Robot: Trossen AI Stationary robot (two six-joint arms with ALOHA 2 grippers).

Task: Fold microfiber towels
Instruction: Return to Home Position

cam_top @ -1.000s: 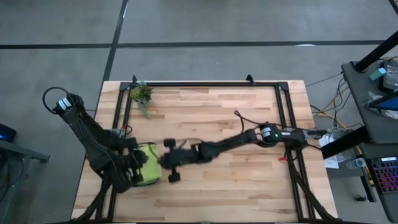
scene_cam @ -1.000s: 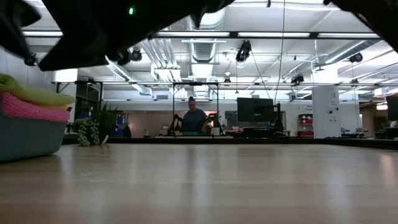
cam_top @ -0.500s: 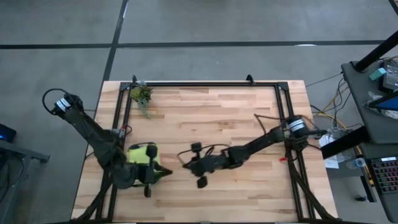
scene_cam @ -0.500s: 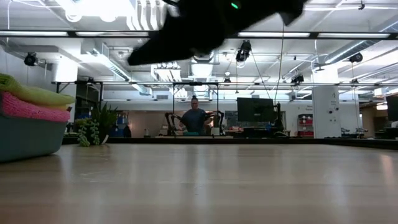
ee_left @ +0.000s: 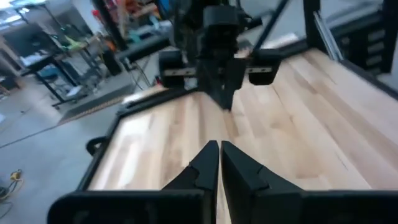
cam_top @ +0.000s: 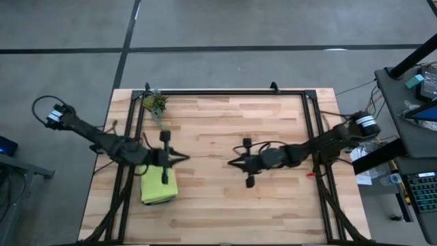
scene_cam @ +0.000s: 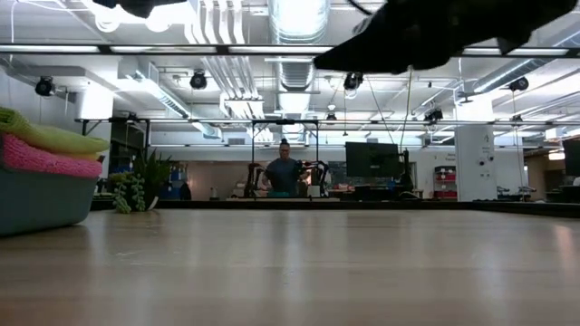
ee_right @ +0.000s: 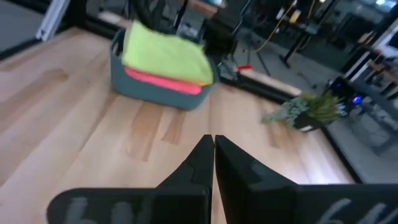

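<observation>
A folded lime green towel [cam_top: 158, 188] tops a stack in the teal tray [ee_right: 155, 93] near the table's near left. A pink towel [ee_right: 163, 79] lies under it. In the low view the lime towel [scene_cam: 45, 134] and pink towel [scene_cam: 50, 156] rise above the tray's wall [scene_cam: 36, 204]. The other towels are hidden. My left gripper [cam_top: 184, 157] is shut and empty, just beyond the tray's far side, pointing toward the table's right. My right gripper [cam_top: 231, 162] is shut and empty over the table's middle, pointing left at the tray.
A small potted plant [cam_top: 156, 104] stands at the far left corner. A black frame [cam_top: 225, 91] runs along the table's far and side edges. Bare wood [cam_top: 273, 205] lies between and in front of the grippers. A person [scene_cam: 285, 172] sits far behind the table.
My left gripper has drawn off the tray toward the far edge and turned to point right, baring the lime green towel. My right gripper has pulled back from the tray toward the table's right. The towel stack stays in the tray.
</observation>
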